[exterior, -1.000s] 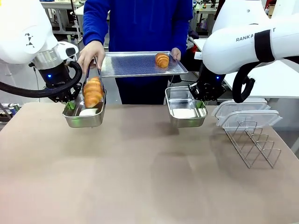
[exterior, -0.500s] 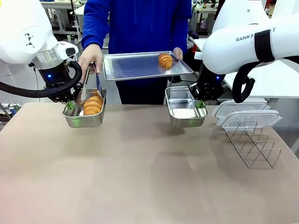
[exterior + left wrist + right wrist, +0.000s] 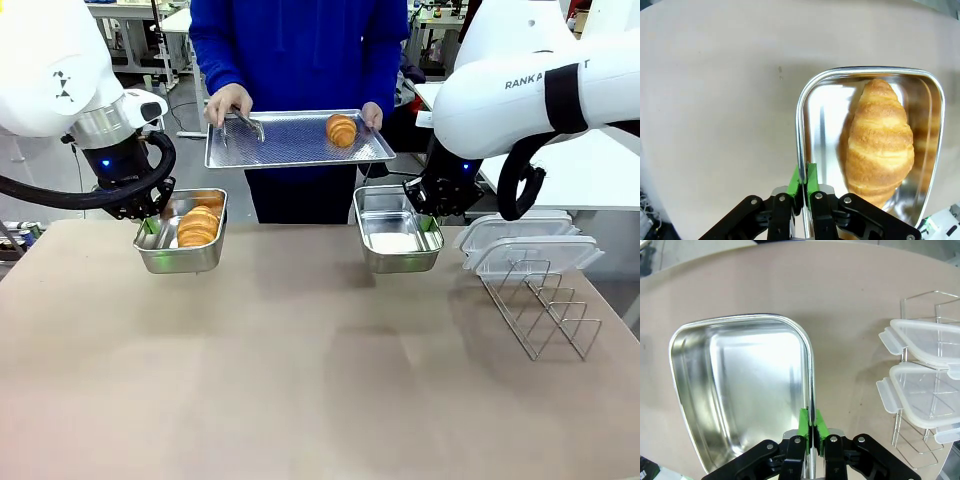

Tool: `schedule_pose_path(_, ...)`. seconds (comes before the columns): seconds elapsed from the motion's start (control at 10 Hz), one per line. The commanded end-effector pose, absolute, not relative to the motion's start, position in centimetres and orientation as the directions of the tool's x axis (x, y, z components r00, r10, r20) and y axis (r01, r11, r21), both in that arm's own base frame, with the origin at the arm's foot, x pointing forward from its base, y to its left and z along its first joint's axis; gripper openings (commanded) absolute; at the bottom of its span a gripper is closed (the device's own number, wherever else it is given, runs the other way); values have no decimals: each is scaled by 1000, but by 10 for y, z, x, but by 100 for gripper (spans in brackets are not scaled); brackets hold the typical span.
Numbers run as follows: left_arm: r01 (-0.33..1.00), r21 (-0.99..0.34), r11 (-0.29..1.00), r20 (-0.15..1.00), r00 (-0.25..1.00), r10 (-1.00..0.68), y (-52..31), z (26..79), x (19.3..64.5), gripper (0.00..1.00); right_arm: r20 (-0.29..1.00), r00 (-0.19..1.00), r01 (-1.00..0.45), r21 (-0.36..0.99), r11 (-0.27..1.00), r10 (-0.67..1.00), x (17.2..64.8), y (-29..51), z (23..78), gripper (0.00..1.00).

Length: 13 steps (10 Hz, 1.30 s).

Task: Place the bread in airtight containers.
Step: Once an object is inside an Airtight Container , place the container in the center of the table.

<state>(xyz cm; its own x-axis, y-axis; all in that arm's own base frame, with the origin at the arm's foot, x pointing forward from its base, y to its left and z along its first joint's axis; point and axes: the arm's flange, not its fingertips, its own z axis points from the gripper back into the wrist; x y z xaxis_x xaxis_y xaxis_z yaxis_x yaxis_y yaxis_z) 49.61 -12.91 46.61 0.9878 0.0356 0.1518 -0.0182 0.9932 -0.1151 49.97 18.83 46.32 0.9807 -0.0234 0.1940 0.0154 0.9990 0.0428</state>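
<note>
One croissant (image 3: 198,226) (image 3: 879,139) lies inside the left steel container (image 3: 150,256) (image 3: 810,95). My left gripper (image 3: 155,222) (image 3: 803,186) is shut on that container's rim and holds it above the table. My right gripper (image 3: 428,222) (image 3: 811,427) is shut on the rim of the right container (image 3: 398,262) (image 3: 695,385), which has nothing in it. A second croissant (image 3: 342,129) rests on a flat steel tray (image 3: 290,150) that a person in blue holds. The person's other hand (image 3: 228,101) holds tongs (image 3: 246,124) over the tray.
A wire rack (image 3: 540,305) (image 3: 920,440) stands at the table's right side with two clear clip lids (image 3: 525,243) (image 3: 925,370) stacked on it. The near half of the brown table (image 3: 300,390) is bare.
The person lowered the croissant with tongs into the left container, released it, and drew the hand and tongs back up to the tray. Neither arm has moved.
</note>
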Motion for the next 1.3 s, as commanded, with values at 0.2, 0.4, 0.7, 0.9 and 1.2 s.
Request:
schedule_pose_path(0.2, -20, -117, 993, 157, 987, 39, -129, 469, 496, 0, 204, 979, 19, 31, 999, -25, 500, 187, 466, 0)
schedule_pose_path(0.4, -20, -117, 993, 157, 987, 39, -129, 469, 496, 0, 204, 979, 19, 31, 999, -25, 500, 187, 466, 0)
schedule_pose_path(0.7, -20, -121, 992, 150, 988, 38, -115, 451, 502, 5, 204, 979, 19, 31, 999, -25, 500, 187, 466, 0)
schedule_pose_path(0.9, -25, -127, 992, 146, 988, 43, -105, 428, 509, 5, 204, 979, 19, 31, 999, -25, 500, 187, 466, 0)
schedule_pose_path(1.2, -13, -168, 986, 155, 987, 39, -102, 384, 517, 5, 204, 979, 19, 31, 999, -25, 500, 187, 466, 0)
